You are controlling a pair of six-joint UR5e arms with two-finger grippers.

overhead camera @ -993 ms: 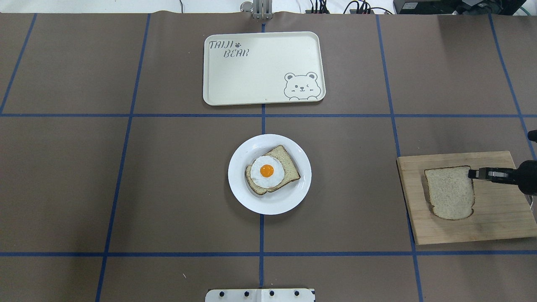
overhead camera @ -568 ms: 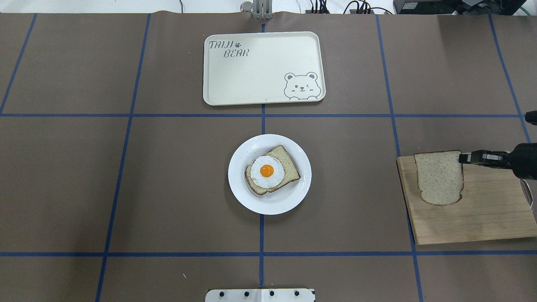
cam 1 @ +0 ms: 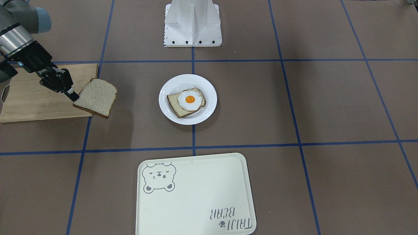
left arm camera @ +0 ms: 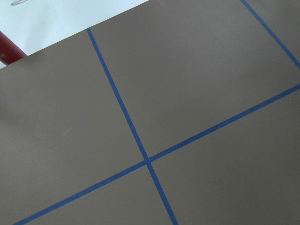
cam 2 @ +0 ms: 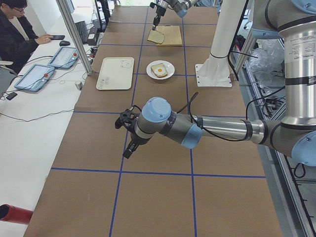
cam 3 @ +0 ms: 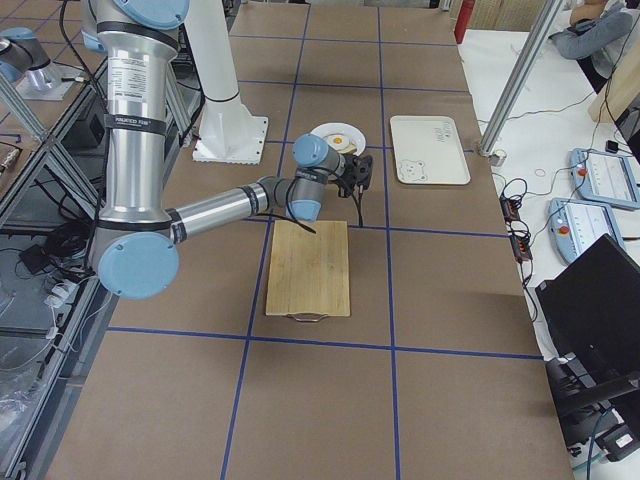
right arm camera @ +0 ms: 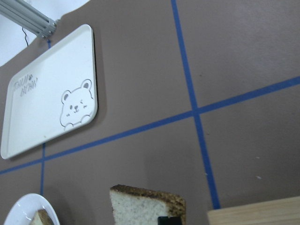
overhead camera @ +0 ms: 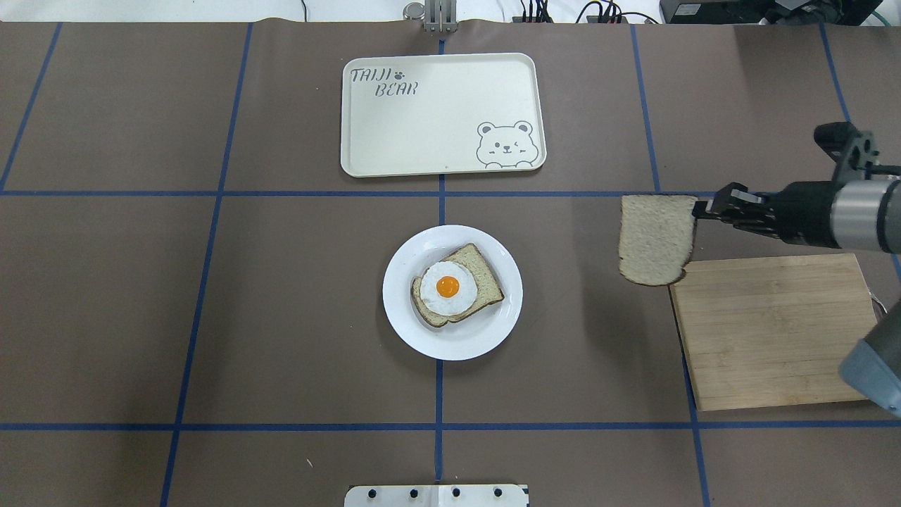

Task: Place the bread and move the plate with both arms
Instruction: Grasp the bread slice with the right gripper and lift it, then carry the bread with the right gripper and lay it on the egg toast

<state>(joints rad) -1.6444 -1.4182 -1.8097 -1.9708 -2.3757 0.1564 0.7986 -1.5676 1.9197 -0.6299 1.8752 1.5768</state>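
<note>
The plain bread slice (overhead camera: 656, 239) hangs in the air, gripped at its flat end by my right gripper (overhead camera: 700, 210), which is shut on it. It hangs mostly over bare table, just off the far left corner of the wooden board, well to the right of the plate. It also shows in the front view (cam 1: 96, 97) and the right wrist view (right arm camera: 145, 206). The white plate (overhead camera: 405, 317) sits at the table's centre and bears another slice with a fried egg (overhead camera: 448, 287). My left gripper (cam 2: 129, 147) hovers over bare table far from the plate; I cannot tell whether it is open.
A wooden cutting board (overhead camera: 774, 331) lies at the right with nothing on it. A cream bear tray (overhead camera: 436, 113) lies beyond the plate. The white pedestal base (cam 1: 192, 23) stands on the robot's side. Blue tape lines cross the brown table.
My right gripper has lifted the bread off the cutting board and carried it up and leftward, past the board's left edge toward the plate.
</note>
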